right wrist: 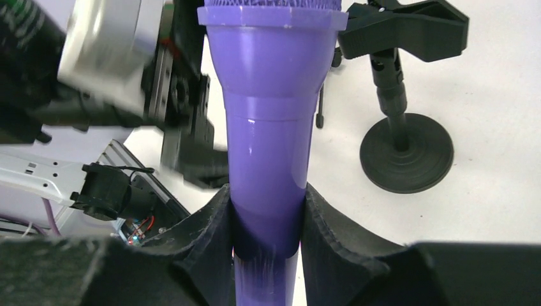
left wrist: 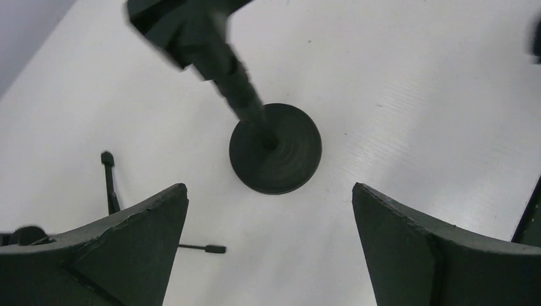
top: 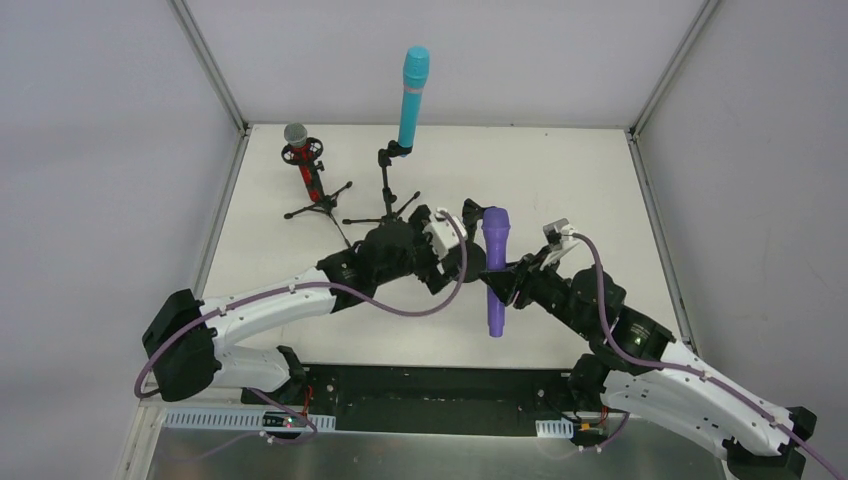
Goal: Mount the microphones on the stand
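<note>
Near the middle of the desk [top: 560, 180], a little toward its near edge, my right pincer [right wrist: 266, 210] is clamped on the purple microphone [top: 496, 240]. Its two fingers press on opposite sides of the handle, below the wider head. I hold the microphone up off the desk, with the head toward the far edge and the tail toward the near edge.

Just beside the head, on its right in my right wrist view, is the black clip [right wrist: 408, 29] of the round-footed stand [right wrist: 407, 153]. I cannot tell whether clip and microphone touch. The stand's disc foot rests flat on the desk.

My left pincer [left wrist: 269, 191] hangs over that disc foot with its fingers spread as wide as they go. Nothing is between them.

Toward the far edge, the cyan microphone [top: 413, 95] stands upright in a tripod stand [top: 385, 200]. To its left, nearer the far left corner, the red microphone [top: 303, 165] with its grey mesh head sits tilted in a shorter tripod stand [top: 320, 205].
</note>
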Robot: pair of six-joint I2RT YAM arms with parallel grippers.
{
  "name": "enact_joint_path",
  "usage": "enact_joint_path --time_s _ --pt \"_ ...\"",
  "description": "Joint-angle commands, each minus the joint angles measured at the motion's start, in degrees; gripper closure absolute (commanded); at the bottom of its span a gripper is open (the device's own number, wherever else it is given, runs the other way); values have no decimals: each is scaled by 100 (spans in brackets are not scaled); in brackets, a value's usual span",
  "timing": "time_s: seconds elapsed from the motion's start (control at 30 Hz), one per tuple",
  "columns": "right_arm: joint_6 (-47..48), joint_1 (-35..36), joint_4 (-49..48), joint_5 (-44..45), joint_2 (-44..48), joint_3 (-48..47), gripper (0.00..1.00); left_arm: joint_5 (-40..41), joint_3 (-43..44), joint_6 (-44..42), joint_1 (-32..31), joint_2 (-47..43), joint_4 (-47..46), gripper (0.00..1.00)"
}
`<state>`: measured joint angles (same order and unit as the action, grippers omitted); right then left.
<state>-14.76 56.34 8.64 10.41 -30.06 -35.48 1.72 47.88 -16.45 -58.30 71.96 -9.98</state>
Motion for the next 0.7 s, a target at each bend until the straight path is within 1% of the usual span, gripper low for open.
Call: enact_joint_path --time_s 0.0,0.07,0.13,0.3,0.37,0.5,0.67 --pt "588 -10 -13 277 196 -308 100 -1056 363 1596 815 -64 -113 1" --pt "859 -10 -60 246 235 -281 100 -1722 515 1852 1109 -58 -120 1" --pt "1242 -17 -189 120 241 -236 100 -2345 741 1885 1325 11 -10 1" --pt "2045 -67 -593 -71 141 -246 100 -3565 1609 1811 1829 373 529 0" --pt "2236 -152 -610 -85 7 -382 100 -3666 1841 1704 1893 442 581 0" --pt "2326 -461 -690 -124 -261 -658 100 -3766 2270 1026 1919 559 689 0" --pt "2264 -1210 -804 -686 -584 -956 100 -3907 2969 533 1919 846 787 0"
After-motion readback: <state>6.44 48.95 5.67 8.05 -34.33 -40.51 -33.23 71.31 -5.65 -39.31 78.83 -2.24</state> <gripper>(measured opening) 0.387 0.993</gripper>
